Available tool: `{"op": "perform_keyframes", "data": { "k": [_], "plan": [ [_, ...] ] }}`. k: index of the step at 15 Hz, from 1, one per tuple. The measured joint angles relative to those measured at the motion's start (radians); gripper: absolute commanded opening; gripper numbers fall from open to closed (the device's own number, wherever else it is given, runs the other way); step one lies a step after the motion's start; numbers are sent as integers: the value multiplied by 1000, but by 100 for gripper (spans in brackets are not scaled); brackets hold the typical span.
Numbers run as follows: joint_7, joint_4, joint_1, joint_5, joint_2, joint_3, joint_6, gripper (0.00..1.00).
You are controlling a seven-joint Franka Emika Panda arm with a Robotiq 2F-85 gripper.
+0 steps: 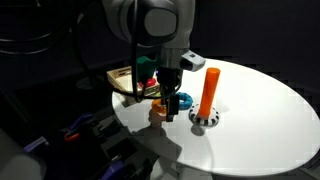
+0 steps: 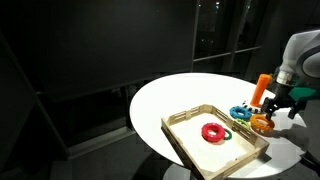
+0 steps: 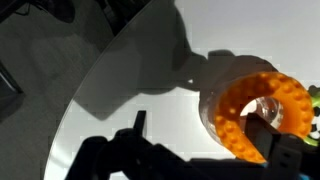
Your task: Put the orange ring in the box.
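One orange ring (image 2: 262, 124), one box (image 2: 187, 114).

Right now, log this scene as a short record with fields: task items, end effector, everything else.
orange ring: on the white table, outside the box, next to the blue ring
box: wooden tray, holds a red ring
end effector: low over the orange ring, jaws look open in the wrist view, ring not yet gripped
orange peg: upright on its base, behind the rings
task status: orange ring not in the box
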Motion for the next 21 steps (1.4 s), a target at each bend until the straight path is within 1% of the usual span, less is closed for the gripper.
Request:
{"op": "perform_keyframes", "data": {
  "k": [6, 7, 8, 9, 12, 17, 19, 20, 21],
  "plan": [
    [37, 3, 27, -23, 33, -15, 17, 99],
    [41, 4, 33, -24, 36, -18, 17, 74],
    [51, 5, 40, -27, 38, -22, 17, 74],
    [64, 6, 46, -35, 40, -27, 17, 68],
    [97, 7, 62, -40, 43, -36, 17, 42],
    [150, 20, 80, -40, 44, -38, 12, 4],
    [167, 32, 87, -40, 37, -37, -2, 7],
    [171, 39, 90, -38, 29, -36, -15, 4],
    [173, 46, 92, -34, 18, -34, -30, 4]
  ]
}}
